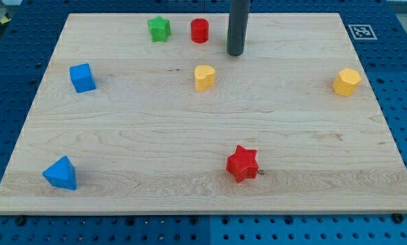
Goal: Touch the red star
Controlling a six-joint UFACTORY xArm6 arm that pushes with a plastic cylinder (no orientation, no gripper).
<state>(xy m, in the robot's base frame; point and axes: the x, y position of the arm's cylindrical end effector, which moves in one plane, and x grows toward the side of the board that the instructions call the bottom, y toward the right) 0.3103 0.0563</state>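
Observation:
The red star [242, 163] lies on the wooden board near the view's bottom, a little right of the middle. My tip [235, 53] is at the end of the dark rod near the view's top, far above the star in the view and apart from it. The tip stands just right of the red cylinder [199, 30] and up and to the right of the yellow heart [204, 77], touching neither.
A green star [159, 28] sits at the top left of centre. A blue cube [82, 77] is at the left, a blue triangle [60, 173] at the bottom left, a yellow hexagon [347, 82] at the right. The wooden board [122, 136] rests on a blue pegboard.

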